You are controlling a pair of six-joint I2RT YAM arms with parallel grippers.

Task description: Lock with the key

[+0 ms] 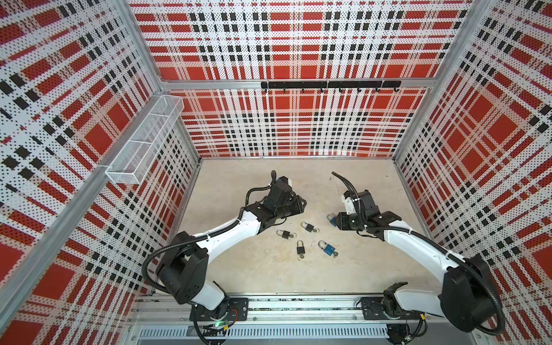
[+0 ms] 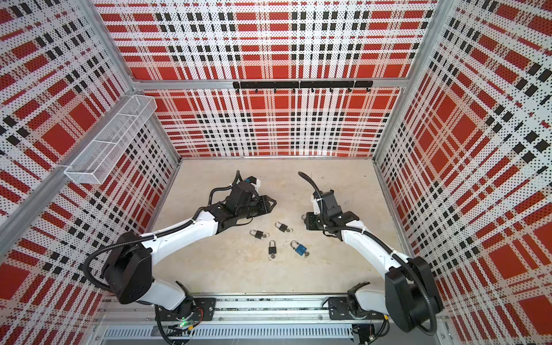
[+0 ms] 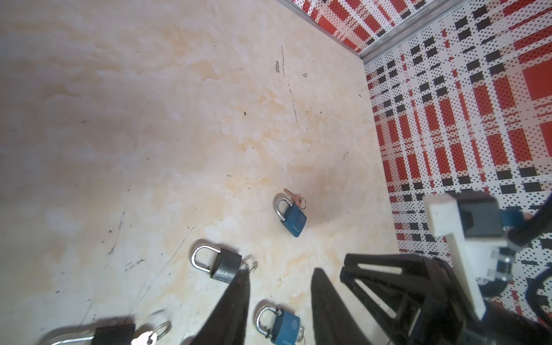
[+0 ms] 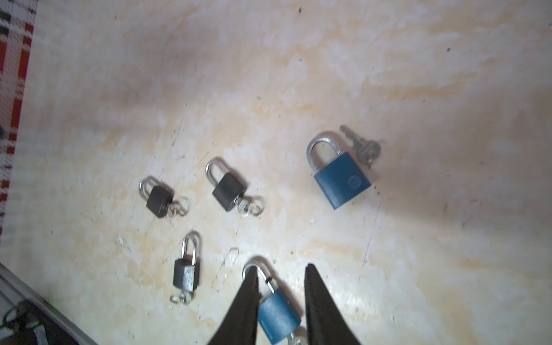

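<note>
A blue padlock lies flat on the beige floor, with a loose key on a small ring beside its shackle. The left wrist view shows that same padlock and key. In a top view the padlock is half hidden just beyond my right gripper. My right gripper hangs open and empty above the floor. My left gripper, also open and empty, hovers behind the black padlocks.
A second blue padlock and three black padlocks lie mid-floor, each with a key in its keyhole. Plaid walls close in three sides. A wire basket hangs on the left wall and a hook rail on the back wall.
</note>
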